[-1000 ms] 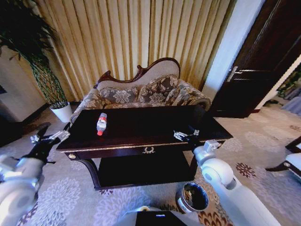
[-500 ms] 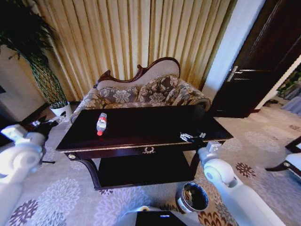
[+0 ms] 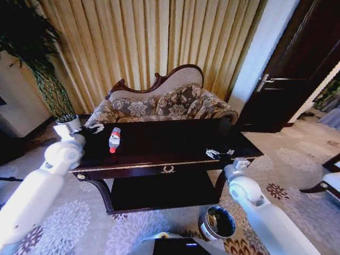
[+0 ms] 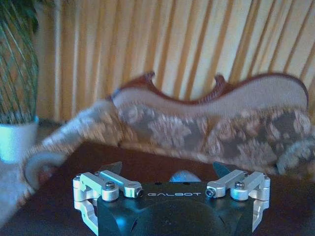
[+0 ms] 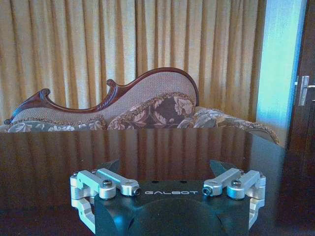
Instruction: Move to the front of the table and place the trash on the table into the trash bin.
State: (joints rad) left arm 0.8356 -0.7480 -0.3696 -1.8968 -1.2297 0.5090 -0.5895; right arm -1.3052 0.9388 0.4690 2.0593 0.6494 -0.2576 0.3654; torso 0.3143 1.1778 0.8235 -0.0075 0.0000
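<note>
My left arm reaches over the table's [image 3: 159, 143] left end, left gripper [image 3: 95, 128] spread wide just left of the bottle [image 3: 114, 139]. The bottle lies flat, long axis near-to-far, red cap toward me. My right gripper [image 3: 219, 153], also spread, hovers at the near right edge, above the table top.

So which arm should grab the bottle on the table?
The left. The left gripper sits just beside the bottle at the table's left end, fingers open. The right gripper is at the far right front edge.
</note>
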